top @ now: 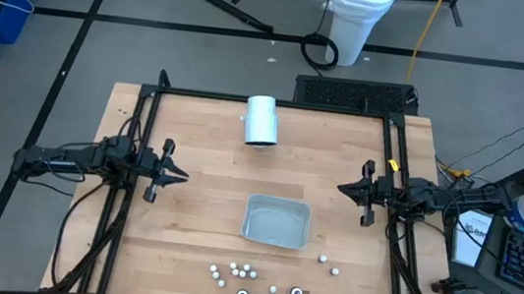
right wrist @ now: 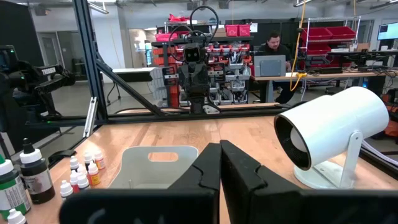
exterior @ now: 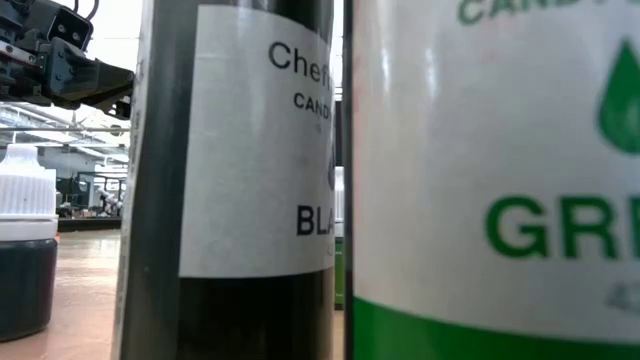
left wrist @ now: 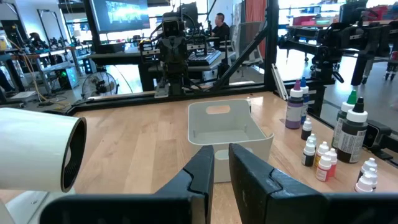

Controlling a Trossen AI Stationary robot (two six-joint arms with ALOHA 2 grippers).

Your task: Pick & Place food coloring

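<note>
Both grippers hover empty at the tabletop's side edges: left gripper (top: pixel 183 172) slightly parted, right gripper (top: pixel 341 188) closed. Food coloring (top: pixel 256 287), tiny white-capped bottles, some dark with labels, some red or yellow, stands scattered along the near edge, below the tray (top: pixel 276 222).

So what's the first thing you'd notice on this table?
Probably the grey tray in the middle of the wooden table, with the little food coloring bottles scattered along the near edge below it. A big white lamp stands on its base near the far edge. The left hand and right hand wait at either side, holding nothing.
</note>
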